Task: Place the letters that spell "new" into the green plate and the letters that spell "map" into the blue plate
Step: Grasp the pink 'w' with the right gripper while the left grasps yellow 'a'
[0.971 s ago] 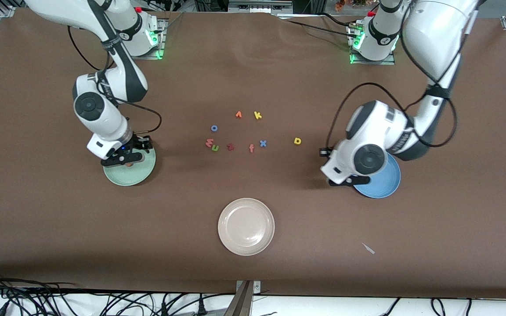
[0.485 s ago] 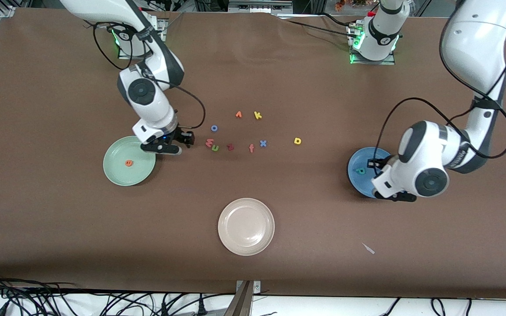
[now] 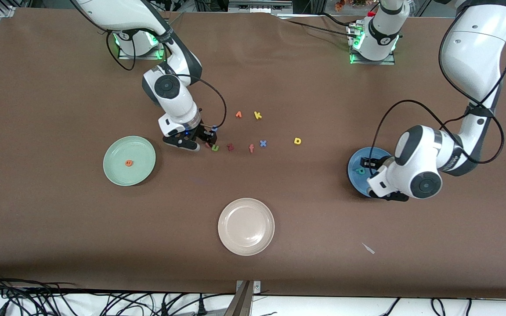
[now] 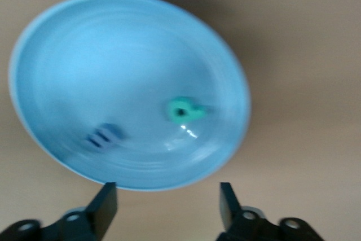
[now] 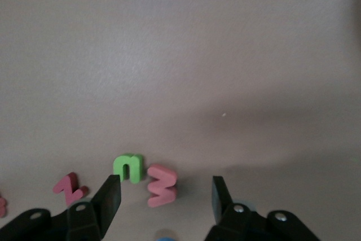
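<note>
The orange e (image 3: pixel 128 163) lies in the green plate (image 3: pixel 119 149). My right gripper (image 3: pixel 196 141) (image 5: pixel 166 193) stands open low over the pink w (image 5: pixel 162 184), with the green n (image 3: pixel 215 148) (image 5: pixel 128 167) beside it. On the blue plate (image 3: pixel 356 160) (image 4: pixel 67 43) rest the teal p (image 3: pixel 360 170) (image 4: pixel 183 109) and the blue-violet m (image 4: pixel 102 136). My left gripper (image 3: pixel 387 195) (image 4: pixel 166 198) hangs open and empty at that plate's rim. The yellow a (image 3: pixel 297 141) lies on the table between the letter cluster and the blue plate.
A dark red z (image 3: pixel 230 147), salmon f (image 3: pixel 251 148) and blue x (image 3: pixel 262 143) lie in a row beside the n. Farther from the camera are a yellow k (image 3: pixel 258 115), an orange letter (image 3: pixel 238 114) and a blue o (image 3: pixel 215 128). A cream plate (image 3: pixel 246 226) sits nearer the camera.
My right gripper left the e in the green plate and moved to the w and n. My left gripper moved from beside the blue plate to over its rim.
</note>
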Available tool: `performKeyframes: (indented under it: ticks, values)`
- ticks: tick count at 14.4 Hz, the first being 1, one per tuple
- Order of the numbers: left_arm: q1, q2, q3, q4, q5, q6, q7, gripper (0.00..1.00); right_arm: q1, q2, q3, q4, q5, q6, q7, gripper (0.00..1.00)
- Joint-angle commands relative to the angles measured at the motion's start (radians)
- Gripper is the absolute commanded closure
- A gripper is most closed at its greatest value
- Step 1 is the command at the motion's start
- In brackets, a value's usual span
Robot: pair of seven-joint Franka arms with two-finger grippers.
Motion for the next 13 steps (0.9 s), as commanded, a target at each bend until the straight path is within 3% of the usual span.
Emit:
performKeyframes:
  ticks: [1,4,6,7,10,13]
  values:
    - [-0.009,-0.029,-0.086,-0.012,-0.014,-0.023,-0.18,0.0,0.015,0.025,-0.001,0.019,0.009,0.028,0.017,0.27]
    - [-0.043,-0.016,-0.145,-0.02,-0.045,-0.01,-0.343,0.0,0.025,0.042,-0.002,0.019,0.003,0.04,0.017,0.27]
    - [-0.063,-0.029,-0.163,-0.067,-0.102,0.065,-0.347,0.02,0.029,0.049,-0.002,0.011,-0.002,0.04,0.017,0.27]
    - [-0.063,-0.024,-0.206,-0.089,-0.101,0.102,-0.345,0.02,0.029,0.049,-0.002,0.003,-0.005,0.04,0.015,0.27]
    - [-0.081,-0.03,-0.271,-0.205,-0.01,0.281,-0.341,0.06,0.031,0.047,-0.002,-0.009,-0.006,0.04,0.014,0.29]
    - [-0.089,-0.03,-0.288,-0.284,0.146,0.407,-0.342,0.08,0.032,0.047,-0.002,-0.024,-0.012,0.04,0.003,0.31]
